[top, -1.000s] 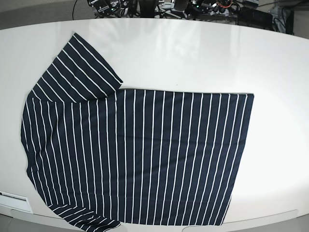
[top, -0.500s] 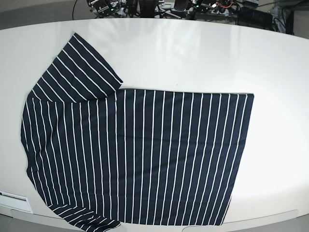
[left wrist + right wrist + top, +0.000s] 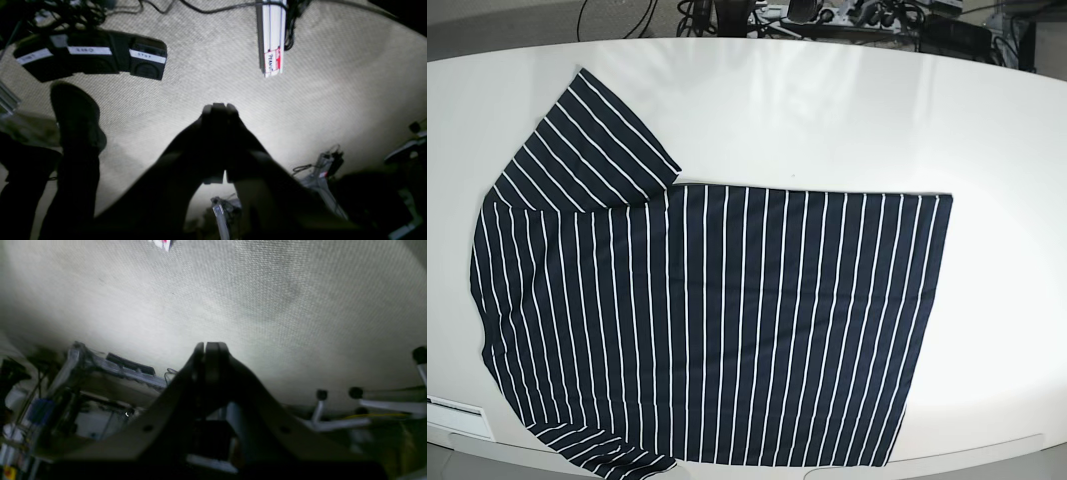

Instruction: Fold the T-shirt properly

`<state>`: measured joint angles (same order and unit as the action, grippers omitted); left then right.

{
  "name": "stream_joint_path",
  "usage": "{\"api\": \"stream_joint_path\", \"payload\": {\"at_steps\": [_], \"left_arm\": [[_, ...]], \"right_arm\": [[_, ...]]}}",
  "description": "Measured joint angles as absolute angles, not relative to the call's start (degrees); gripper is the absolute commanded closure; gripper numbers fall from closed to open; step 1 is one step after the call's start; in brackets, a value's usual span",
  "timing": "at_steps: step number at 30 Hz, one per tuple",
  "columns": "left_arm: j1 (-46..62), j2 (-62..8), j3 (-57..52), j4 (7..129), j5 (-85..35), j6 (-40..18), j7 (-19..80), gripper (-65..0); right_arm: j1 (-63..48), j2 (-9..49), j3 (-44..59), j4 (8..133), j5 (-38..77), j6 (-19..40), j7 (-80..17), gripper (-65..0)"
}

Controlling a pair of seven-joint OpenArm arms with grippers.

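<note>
Base view, left to right: the T-shirt [image 3: 717,320], dark navy with thin, evenly spaced white stripes, lies spread flat on the white desk [image 3: 847,120], covering its left and middle near part. One short sleeve [image 3: 597,140] angles toward the far left edge of the desk; the other sleeve [image 3: 607,452] reaches the near edge at lower left. The stripes run from the far side to the near side across the body. The straight hem [image 3: 927,320] faces the desk's right side, which is bare beyond it. Neither arm appears over the desk. Wrist views: the left gripper [image 3: 219,107] and the right gripper [image 3: 211,346] each show fingers pressed together, holding nothing, above pale carpet [image 3: 267,290].
</note>
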<state>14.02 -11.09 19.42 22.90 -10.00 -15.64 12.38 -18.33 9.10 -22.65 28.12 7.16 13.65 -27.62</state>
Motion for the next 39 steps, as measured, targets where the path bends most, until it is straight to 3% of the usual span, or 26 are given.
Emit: {"api": "stream_joint_path", "payload": {"at_steps": [8, 18, 23, 28, 32, 39], "left_arm": [[27.5, -18.5, 19.4, 45.5, -11.6, -15.5, 12.4, 0.0], [47.1, -33.3, 19.1, 80.7, -10.6, -4.9, 13.0, 0.0], [58.1, -38.4, 13.0, 98.4, -3.7, -4.1, 13.1, 0.0], [67.8, -41.0, 3.5, 112.6, -3.4, -4.1, 14.8, 0.0], [72.9, -41.0, -2.4, 119.4, -3.6, -7.2, 15.3, 0.0], [74.2, -41.0, -6.5, 125.6, -3.6, -9.0, 16.2, 0.0]], "right_arm": [[-34.7, 17.5, -22.5, 54.6, 9.3, 14.2, -26.1, 0.0], [-56.2, 27.6, -22.3, 93.5, 2.9, 1.5, -24.4, 0.0], [-65.2, 30.0, -22.3, 108.9, -6.2, -6.0, -26.0, 0.0], [-72.0, 33.3, -22.3, 118.9, -13.8, -13.7, -30.0, 0.0], [-74.2, 34.0, -22.3, 123.6, -19.6, -17.6, -32.4, 0.0], [-74.0, 33.9, -22.3, 131.8, -31.1, -23.6, -35.2, 0.0]]}}
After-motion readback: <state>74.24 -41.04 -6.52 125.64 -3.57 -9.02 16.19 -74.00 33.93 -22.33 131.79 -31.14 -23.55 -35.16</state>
